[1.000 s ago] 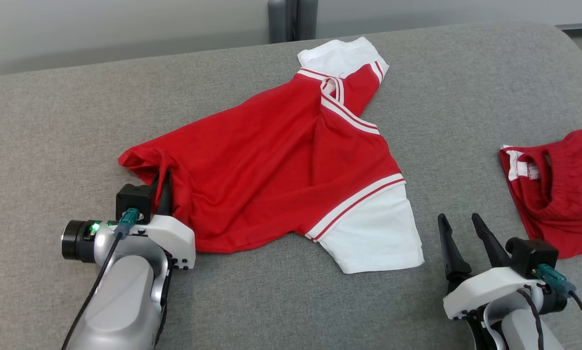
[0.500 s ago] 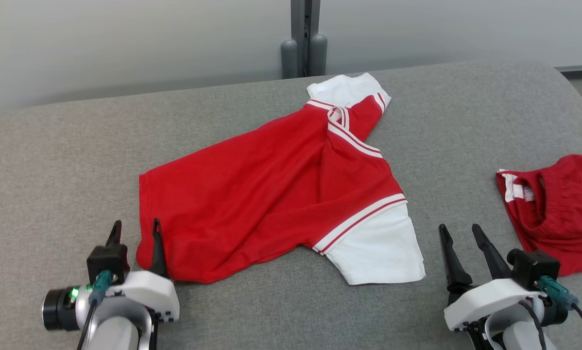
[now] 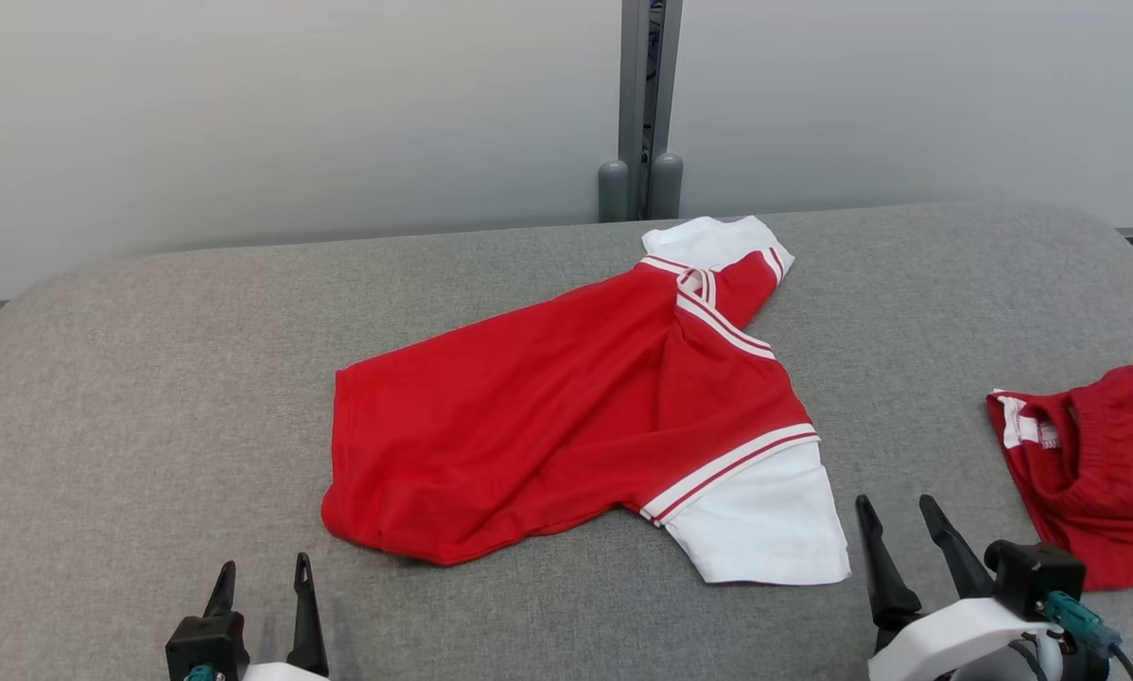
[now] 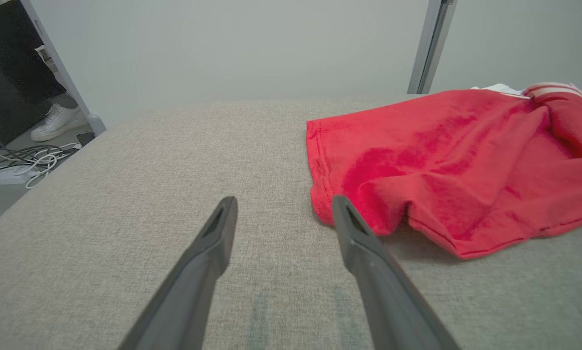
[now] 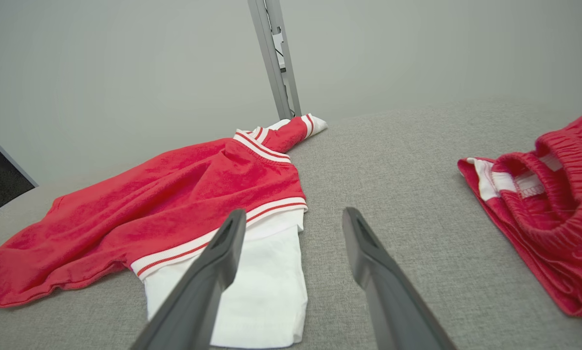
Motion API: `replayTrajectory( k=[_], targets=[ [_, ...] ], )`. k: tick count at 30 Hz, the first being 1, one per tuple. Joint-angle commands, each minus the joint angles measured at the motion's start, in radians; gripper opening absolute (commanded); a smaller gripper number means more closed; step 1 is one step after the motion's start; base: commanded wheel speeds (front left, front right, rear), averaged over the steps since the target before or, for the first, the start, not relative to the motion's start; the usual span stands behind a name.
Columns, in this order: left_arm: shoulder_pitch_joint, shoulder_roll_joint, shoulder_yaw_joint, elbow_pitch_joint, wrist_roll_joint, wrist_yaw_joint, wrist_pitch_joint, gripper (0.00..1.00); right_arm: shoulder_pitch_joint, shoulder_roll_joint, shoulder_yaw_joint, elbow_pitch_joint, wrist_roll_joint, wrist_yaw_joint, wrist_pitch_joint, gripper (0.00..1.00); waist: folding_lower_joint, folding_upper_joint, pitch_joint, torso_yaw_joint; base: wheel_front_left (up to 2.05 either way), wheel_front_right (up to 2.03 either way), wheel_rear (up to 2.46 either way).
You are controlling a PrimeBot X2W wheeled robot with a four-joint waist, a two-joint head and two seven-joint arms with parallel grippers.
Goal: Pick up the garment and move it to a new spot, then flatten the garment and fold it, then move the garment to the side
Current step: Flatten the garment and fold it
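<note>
- Garment is seen lying mid-way across the grey padded surface, stretched slantwise, with the hem toward the robot's left and the collar toward the far edge.
- It is gripped by nothing. The red body is rumpled and the far sleeve is bunched up, while the near white sleeve lies flat, so flattening is judged not yet done.
- The left gripper is held low near the hem corner, fingers spread wide with nothing between them. It looks to be kept close for a pinch at that corner.
- The right gripper is likewise splayed and empty, just beside the near sleeve, where that side could be tugged straight.
- A smaller red garment with an elastic waistband is left well apart on the right, out of the working area.
- The near hem is seen curled under, and a careless pull there is judged likely to drag the fold along.
</note>
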Motion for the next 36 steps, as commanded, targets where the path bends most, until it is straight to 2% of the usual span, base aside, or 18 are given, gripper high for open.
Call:
replayTrajectory(
  k=[1,7,13,19,20,21,22,25,32,36],
  targets=[
    [0.006,0.002,0.003,-0.009,0.000,-0.002,-0.001,1.00,0.014,-0.006,0.001,0.001,-0.006,0.000,0.000,1.00,0.0000,0.0000,0.003,0.002,0.00,0.00,0.00],
    [-0.024,0.001,-0.025,-0.031,-0.015,-0.009,-0.001,1.00,-0.019,-0.006,0.010,0.049,-0.028,0.000,0.000,1.00,0.0000,0.0000,0.055,0.013,0.00,0.00,0.00],
    [-0.053,0.002,-0.080,-0.044,-0.037,0.003,-0.001,1.00,-0.052,-0.005,0.017,0.132,-0.037,0.000,0.000,1.00,0.0000,0.0000,0.106,0.035,0.00,0.00,0.00],
    [-0.071,0.001,-0.100,-0.046,-0.044,0.009,-0.001,1.00,-0.084,-0.004,0.085,0.277,-0.004,0.000,0.004,1.00,0.0000,0.0000,0.131,0.050,0.00,0.00,0.00],
    [-0.071,0.001,-0.099,-0.047,-0.043,0.011,-0.001,1.00,-0.089,-0.002,0.099,0.308,0.004,0.000,0.007,0.90,0.0000,0.0000,0.132,0.051,0.00,0.00,0.00],
    [-0.073,0.002,-0.097,-0.047,-0.043,0.012,-0.001,1.00,-0.098,0.000,0.107,0.317,0.012,0.000,0.010,0.90,0.0000,0.0000,0.133,0.051,0.00,0.00,0.00],
    [-0.075,0.001,-0.094,-0.047,-0.044,0.012,-0.001,1.00,-0.108,0.001,0.112,0.325,0.017,0.000,0.010,0.00,0.0000,0.0000,0.133,0.050,0.00,0.00,0.00],
    [-0.075,0.001,-0.091,-0.051,-0.049,0.014,-0.001,1.00,-0.139,-0.005,0.089,0.262,0.043,0.000,0.003,0.00,0.0000,0.0000,0.130,0.041,0.00,0.00,0.00],
    [-0.053,0.001,-0.097,-0.041,-0.065,0.010,-0.001,1.00,-0.155,-0.040,-0.044,-0.051,0.043,0.000,0.000,0.00,0.0000,0.0000,0.096,0.004,0.00,0.00,0.00],
    [-0.042,0.001,-0.107,-0.028,-0.078,0.005,-0.001,1.00,-0.121,-0.044,-0.083,-0.138,0.032,0.000,0.001,0.00,0.0000,0.0000,0.073,-0.009,0.00,0.00,0.00]
  ],
)
